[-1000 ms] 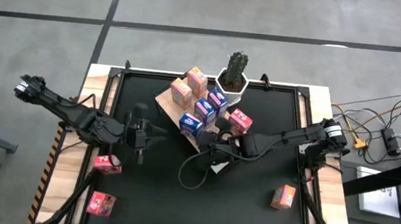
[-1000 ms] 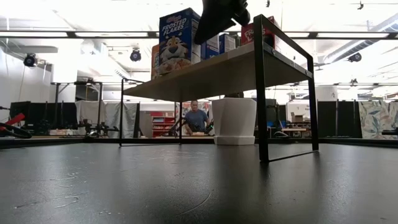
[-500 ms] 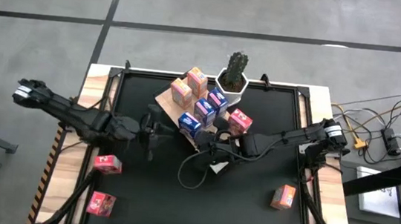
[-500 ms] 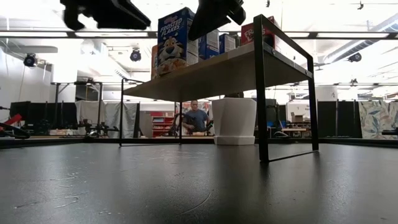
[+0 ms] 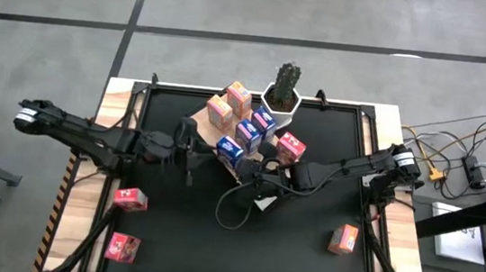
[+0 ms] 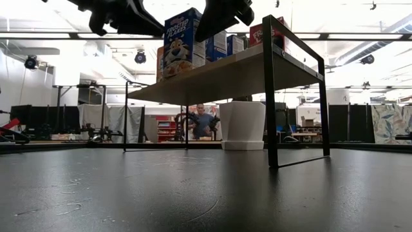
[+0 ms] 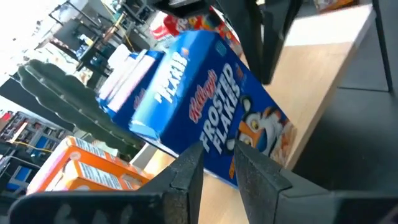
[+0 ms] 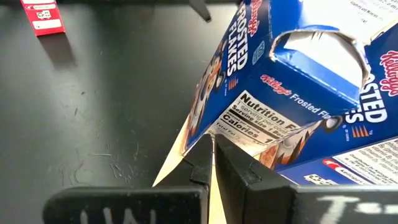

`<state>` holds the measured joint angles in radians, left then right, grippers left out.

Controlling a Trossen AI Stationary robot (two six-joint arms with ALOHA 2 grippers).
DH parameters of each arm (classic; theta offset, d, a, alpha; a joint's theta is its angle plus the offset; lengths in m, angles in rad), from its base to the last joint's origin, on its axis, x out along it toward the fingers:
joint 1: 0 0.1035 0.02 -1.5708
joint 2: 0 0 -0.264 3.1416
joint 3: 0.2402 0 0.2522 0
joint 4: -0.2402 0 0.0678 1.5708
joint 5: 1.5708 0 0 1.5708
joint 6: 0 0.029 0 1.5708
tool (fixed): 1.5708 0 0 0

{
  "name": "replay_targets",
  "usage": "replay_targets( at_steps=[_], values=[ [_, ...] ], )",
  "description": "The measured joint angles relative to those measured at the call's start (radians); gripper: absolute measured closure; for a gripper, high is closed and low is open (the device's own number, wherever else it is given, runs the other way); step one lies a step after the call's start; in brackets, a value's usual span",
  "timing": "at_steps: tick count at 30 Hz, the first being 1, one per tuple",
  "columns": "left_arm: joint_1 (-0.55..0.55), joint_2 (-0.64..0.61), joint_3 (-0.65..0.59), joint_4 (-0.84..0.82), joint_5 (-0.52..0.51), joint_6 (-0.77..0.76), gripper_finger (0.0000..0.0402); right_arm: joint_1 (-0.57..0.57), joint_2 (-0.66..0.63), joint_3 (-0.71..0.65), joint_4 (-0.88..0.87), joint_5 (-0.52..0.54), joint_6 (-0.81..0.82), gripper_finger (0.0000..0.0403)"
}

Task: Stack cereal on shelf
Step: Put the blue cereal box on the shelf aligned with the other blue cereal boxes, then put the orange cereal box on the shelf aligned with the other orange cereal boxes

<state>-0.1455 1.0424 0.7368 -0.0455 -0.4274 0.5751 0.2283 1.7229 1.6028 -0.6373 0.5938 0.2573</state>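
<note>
The left gripper (image 5: 192,152) hangs above the black tabletop (image 5: 304,242), its jaws a narrow gap apart and holding nothing. Just ahead of the jaws stands a blue Frosted Flakes box (image 7: 211,106) on the near edge of the shelf (image 6: 219,76), and the box is not between them. Beyond that box, farther from the jaws, are two more blue boxes (image 5: 249,134) and two orange boxes (image 5: 220,110) on the same board, with the potted cactus (image 5: 283,93) behind them.

The right gripper (image 5: 255,175) sits at the opposite side of the blue Frosted Flakes box, its jaws closed together with nothing gripped; the box's torn side and nutrition panel lie right in front of them, over the shelf's pale edge. A red box (image 5: 291,146) stands on the shelf beside that gripper.

Well away from both jaws, two pink boxes (image 5: 130,199) and one orange box (image 5: 343,239) lie loose on the tabletop.
</note>
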Motion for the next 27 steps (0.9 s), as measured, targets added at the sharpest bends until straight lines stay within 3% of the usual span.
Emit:
replay_targets(
  at_steps=[15,27],
  values=[
    [-0.002,-0.005,0.000,-0.009,0.001,-0.001,0.0338,0.013,-0.009,-0.001,-0.004,0.001,-0.008,0.0394],
    [-0.053,-0.064,0.006,-0.057,0.002,-0.019,0.0338,0.079,-0.099,0.092,-0.098,0.002,-0.054,0.0394]
  ],
)
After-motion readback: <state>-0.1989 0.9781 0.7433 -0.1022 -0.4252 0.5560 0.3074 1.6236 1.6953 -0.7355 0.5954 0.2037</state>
